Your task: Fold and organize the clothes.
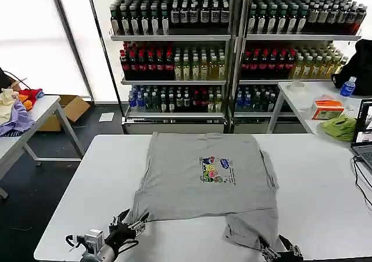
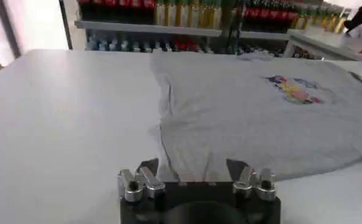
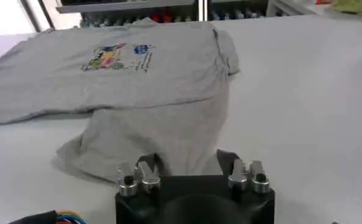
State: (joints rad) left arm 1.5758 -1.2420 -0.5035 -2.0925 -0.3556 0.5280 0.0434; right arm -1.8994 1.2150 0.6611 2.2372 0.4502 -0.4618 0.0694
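T-shirt (image 1: 203,178) flat on table (image 1: 81,198) | head view: shelves (image 1: 174,47) behind

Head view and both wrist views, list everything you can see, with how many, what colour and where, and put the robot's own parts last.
T-shirt: one, light grey with a small multicoloured print, spread flat on the white table, near right part bunched.
White table: one, in front of the robot.
Drink shelves: two units, rows of dark, red, yellow-green and blue bottles, behind the table.
Fabric pile: one, lavender and mixed colours, side table at far left.
Cardboard box: one, brown, on the floor at left.
Green cloth: one, table at far right.
Orange box: one, beside the green cloth.
Laptop: one, dark, right edge.
Left pincer: open, at the shirt's near left corner.
Right pincer: open, at the bunched near right part.
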